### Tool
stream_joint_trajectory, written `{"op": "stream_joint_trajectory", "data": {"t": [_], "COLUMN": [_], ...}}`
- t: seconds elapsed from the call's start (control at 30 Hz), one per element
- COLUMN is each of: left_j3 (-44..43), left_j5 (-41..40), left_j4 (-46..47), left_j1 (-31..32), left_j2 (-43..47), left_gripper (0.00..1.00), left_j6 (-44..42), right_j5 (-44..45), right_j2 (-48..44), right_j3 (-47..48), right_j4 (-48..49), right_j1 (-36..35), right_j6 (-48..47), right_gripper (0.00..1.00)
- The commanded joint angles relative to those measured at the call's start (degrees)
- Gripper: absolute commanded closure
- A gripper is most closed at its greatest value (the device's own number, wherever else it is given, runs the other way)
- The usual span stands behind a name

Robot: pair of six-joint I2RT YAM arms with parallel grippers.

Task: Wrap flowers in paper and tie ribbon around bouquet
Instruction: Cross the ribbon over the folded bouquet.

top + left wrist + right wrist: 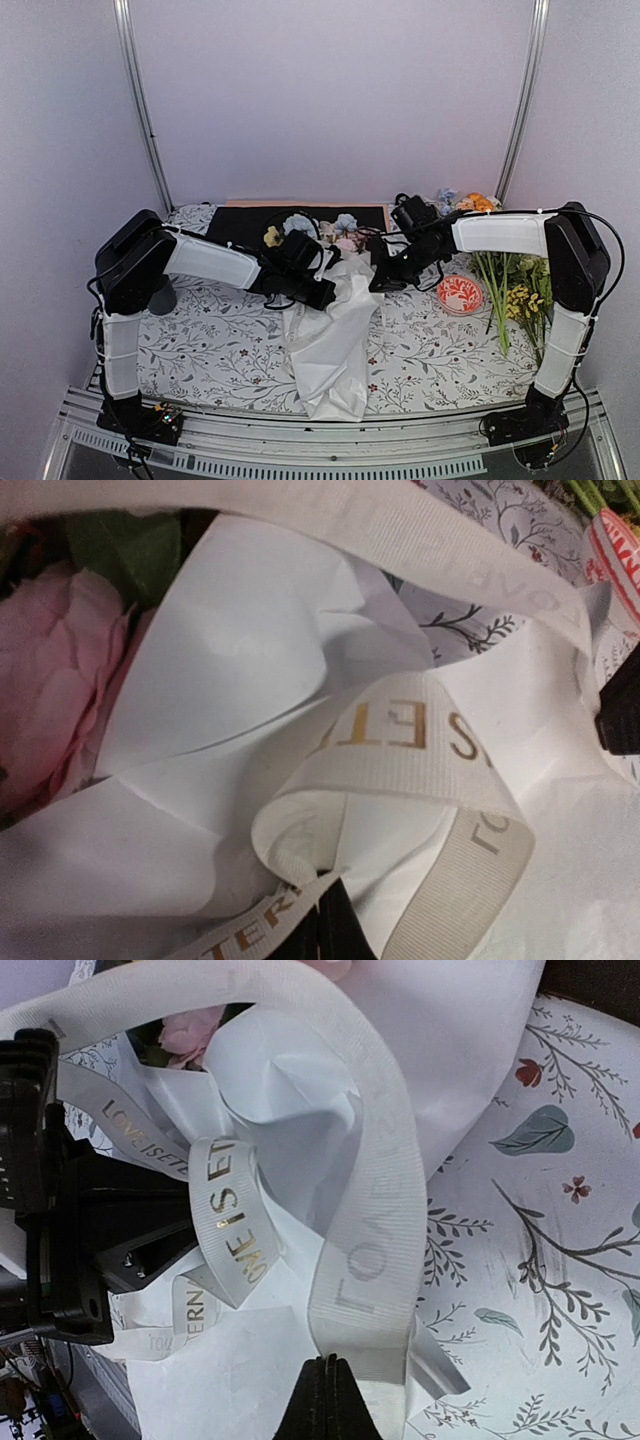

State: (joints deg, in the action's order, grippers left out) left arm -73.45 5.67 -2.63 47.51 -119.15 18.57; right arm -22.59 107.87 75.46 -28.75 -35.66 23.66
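Note:
The bouquet (328, 340) lies in the middle of the table, a white paper (250, 650) cone with its narrow end toward me. Blue, pink and yellow flowers (343, 230) show at its far wide end, and a pink bloom (45, 680) fills the left wrist view's left side. The cream ribbon (400, 740) with gold lettering loops over the paper. My left gripper (328, 885) is shut on one stretch of ribbon at the cone's left. On the cone's right, my right gripper (327, 1360) is shut on another stretch of ribbon (365, 1210), facing the left gripper (80, 1230).
A black sheet (240, 222) over a peach sheet (255, 203) lies at the back. The red-and-white disc (461, 294) sits right of the bouquet, with loose orange-and-yellow sprigs (520, 290) on green stems beyond it. A floral cloth (220, 350) covers the table.

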Motion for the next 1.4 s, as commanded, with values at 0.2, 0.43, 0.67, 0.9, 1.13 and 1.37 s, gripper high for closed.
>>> {"op": "stream_joint_trajectory", "data": {"t": [0.2, 0.43, 0.67, 0.9, 1.13, 1.37], "left_j3": [1.81, 1.88, 1.83, 1.78, 1.82, 1.89], "left_j5": [-0.29, -0.37, -0.24, -0.06, -0.03, -0.03], "left_j4": [-4.44, -4.65, -4.41, -4.36, -4.39, -4.40], "left_j1": [0.01, 0.00, -0.01, 0.01, 0.09, 0.04], "left_j2": [-0.34, -0.44, -0.47, -0.38, -0.55, -0.55], "left_gripper": [1.00, 1.00, 1.00, 1.00, 1.00, 1.00], "left_j6": [-0.21, -0.37, -0.38, -0.57, -0.56, -0.56], "right_j5": [4.65, 5.86, 11.58, 19.03, 11.91, 8.19], "right_j2": [-1.20, 1.84, 3.59, 5.44, -2.40, -6.93], "right_j3": [1.94, 1.97, 3.07, 5.53, 2.17, -5.59], "right_j4": [-1.36, -1.41, -2.34, -6.38, -5.60, -2.93], "right_j1": [-0.38, -0.71, -0.90, -1.08, -1.08, -0.22], "right_j6": [-0.81, -2.12, -2.89, -3.60, -2.56, 0.03], "right_gripper": [0.86, 0.62, 0.59, 0.71, 0.68, 0.66]}}
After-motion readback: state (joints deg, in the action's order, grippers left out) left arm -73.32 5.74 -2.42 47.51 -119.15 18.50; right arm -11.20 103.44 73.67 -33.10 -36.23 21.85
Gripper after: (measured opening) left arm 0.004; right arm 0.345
